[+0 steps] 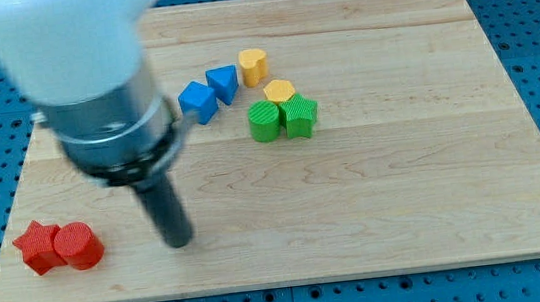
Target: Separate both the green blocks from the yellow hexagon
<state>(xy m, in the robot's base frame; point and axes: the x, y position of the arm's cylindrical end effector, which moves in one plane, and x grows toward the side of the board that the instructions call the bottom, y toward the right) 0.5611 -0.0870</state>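
Note:
The yellow hexagon (279,91) sits near the middle of the wooden board (404,177). Two green blocks touch it from below: a round green cylinder (265,121) at its lower left and a green star-like block (300,116) at its lower right. The two greens touch each other. My tip (178,241) is at the lower left of the board, well to the left of and below this cluster, touching no block. The arm's large blurred body fills the view's upper left.
A second yellow block (254,66) lies above the cluster. A blue cube (197,101) and a blue triangle (224,82) lie to its left. A red star (36,246) and a red cylinder (78,246) sit at the board's lower left corner.

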